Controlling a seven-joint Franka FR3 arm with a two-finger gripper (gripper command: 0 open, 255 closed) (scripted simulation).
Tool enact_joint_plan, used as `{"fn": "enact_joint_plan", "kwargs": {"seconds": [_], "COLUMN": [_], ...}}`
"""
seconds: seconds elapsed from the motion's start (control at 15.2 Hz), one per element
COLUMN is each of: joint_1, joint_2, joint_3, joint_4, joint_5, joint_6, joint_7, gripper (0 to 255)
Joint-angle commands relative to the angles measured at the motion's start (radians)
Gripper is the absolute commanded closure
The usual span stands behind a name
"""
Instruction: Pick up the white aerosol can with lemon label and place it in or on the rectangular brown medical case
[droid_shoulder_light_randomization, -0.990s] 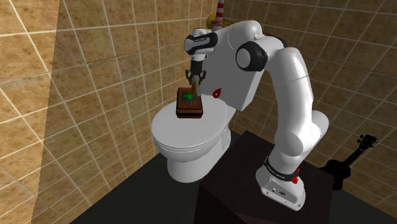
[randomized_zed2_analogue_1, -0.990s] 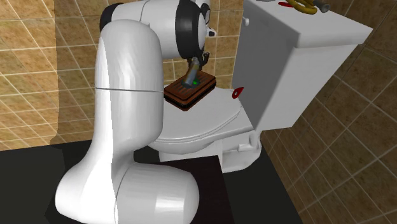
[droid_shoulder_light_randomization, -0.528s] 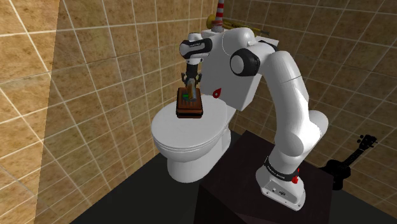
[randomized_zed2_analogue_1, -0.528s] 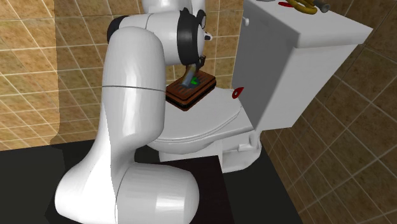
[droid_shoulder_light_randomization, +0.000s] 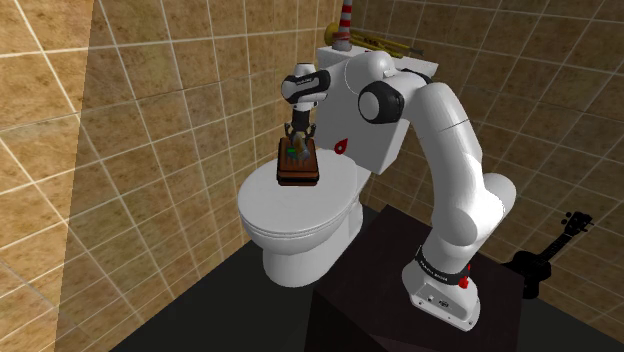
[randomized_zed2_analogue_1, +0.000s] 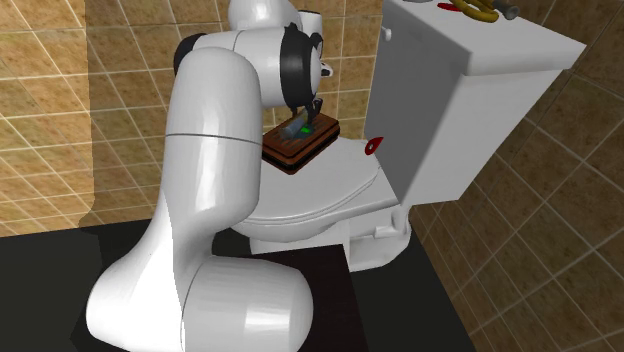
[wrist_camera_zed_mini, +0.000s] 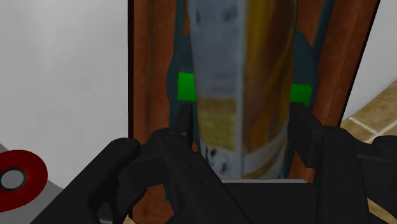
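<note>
A brown rectangular case (droid_shoulder_light_randomization: 298, 172) lies on the shut toilet lid (droid_shoulder_light_randomization: 300, 205), in front of the tank. My black gripper (droid_shoulder_light_randomization: 298, 134) hangs just above its far end, shut on the white aerosol can (droid_shoulder_light_randomization: 295, 147) with a yellow label. In the wrist view the can (wrist_camera_zed_mini: 245, 95) fills the gap between the fingers (wrist_camera_zed_mini: 303, 130), and the case (wrist_camera_zed_mini: 149, 76) with its green mark (wrist_camera_zed_mini: 186, 86) lies right behind it. From the second exterior view the can (randomized_zed2_analogue_1: 302, 128) leans over the case (randomized_zed2_analogue_1: 290, 152), its lower end at or near the top.
The white toilet tank (droid_shoulder_light_randomization: 365, 110) rises right behind the case, with a small red ring-shaped thing (droid_shoulder_light_randomization: 342, 146) at its foot. A striped object (droid_shoulder_light_randomization: 345, 20) and a brass item (droid_shoulder_light_randomization: 375, 38) rest on the tank. Tiled walls close in; a black ukulele (droid_shoulder_light_randomization: 550, 255) leans at the right.
The hand has come down a little and shifted toward the shoulder view's left, carrying the can closer to the case top. The elbow has swung back toward the tank.
</note>
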Motion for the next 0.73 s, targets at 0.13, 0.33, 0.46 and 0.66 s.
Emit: {"fn": "enact_joint_plan", "kwargs": {"seconds": [0.13, 0.33, 0.46, 0.66], "joint_1": [0.000, 0.000, 0.000, -0.001], "joint_2": [0.004, 0.004, 0.004, 0.008], "joint_3": [0.000, 0.000, 0.000, 0.000], "joint_4": [-0.005, -0.005, -0.005, 0.002], "joint_5": [0.001, 0.001, 0.001, 0.001], "joint_6": [0.009, 0.009, 0.009, 0.005], "joint_7": [-0.001, -0.001, -0.001, -0.001], "gripper": [255, 255, 255, 0]}}
